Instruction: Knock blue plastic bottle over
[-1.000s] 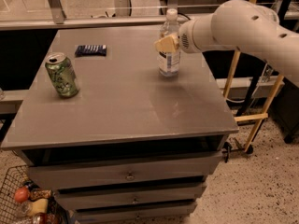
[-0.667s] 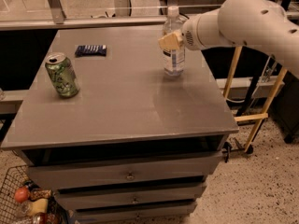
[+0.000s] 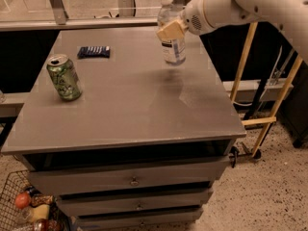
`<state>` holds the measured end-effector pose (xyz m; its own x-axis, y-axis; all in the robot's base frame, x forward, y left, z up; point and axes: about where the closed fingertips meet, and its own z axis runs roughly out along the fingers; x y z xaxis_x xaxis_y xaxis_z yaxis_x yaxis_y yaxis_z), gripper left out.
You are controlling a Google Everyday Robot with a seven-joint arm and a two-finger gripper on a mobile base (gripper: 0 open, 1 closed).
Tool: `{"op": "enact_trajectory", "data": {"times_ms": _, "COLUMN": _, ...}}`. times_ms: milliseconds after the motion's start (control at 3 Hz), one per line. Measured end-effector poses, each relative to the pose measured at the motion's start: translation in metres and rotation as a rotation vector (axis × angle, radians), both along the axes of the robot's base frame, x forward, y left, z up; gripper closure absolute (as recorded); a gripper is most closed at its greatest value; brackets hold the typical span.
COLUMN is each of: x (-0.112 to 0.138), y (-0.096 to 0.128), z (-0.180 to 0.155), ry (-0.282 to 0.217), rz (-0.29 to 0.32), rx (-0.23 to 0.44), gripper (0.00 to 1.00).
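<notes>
Btm L, on the floor beside the cabinet: wire basket [image 3: 8, 207] w/ packaged food in it, incl. 1 round orange-red item and 1 yellow one; the rest is too dark to name.

Grey tabletop [image 3: 130, 109] carries 2 things. Green soda can [image 3: 64, 77] stands upright near the L edge, about halfway back; contents can't be told. Flat dark blue packet [image 3: 94, 51] lies further back and a bit R of the can, apart from it. Centre and front of the tabletop are bare, a wide stretch btwn the can and the bottle.

Blue plastic bottle [image 3: 174, 51] is held upright a little above the far R of the tabletop, near the back and R edges, white cap on; clear body, fill level can't be told. Bare surface lies L and in front of it, less room to its R before the edge.

Pincer [image 3: 168, 31] sits against the bottle's upper body, on the side facing the camera, above the label. It is clenched on the bottle. White arm [image 3: 250, 4] comes in from the upper R, above the tabletop's R edge.

Under the tabletop: a dark gap, then 3 drawer fronts [image 3: 130, 179] w/ small knobs, contents hidden. R of the cabinet: wooden frame [image 3: 275, 107] on speckled floor [image 3: 269, 196].
</notes>
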<state>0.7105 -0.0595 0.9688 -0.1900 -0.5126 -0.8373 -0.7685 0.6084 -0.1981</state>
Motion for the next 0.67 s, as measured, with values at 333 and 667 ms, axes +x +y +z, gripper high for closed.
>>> {"op": "enact_trajectory", "data": {"times_ms": 333, "x": -0.007, "y": 0.017, "z": 0.005, "ry": -0.054, "rz": 0.186, "rx": -0.179, "gripper": 1.0}}
{"op": "enact_trajectory", "data": {"times_ms": 667, "x": -0.032, "y": 0.028, "z": -0.01, "ry": -0.093, "rz": 0.382, "rx": -0.443, "gripper": 1.0}}
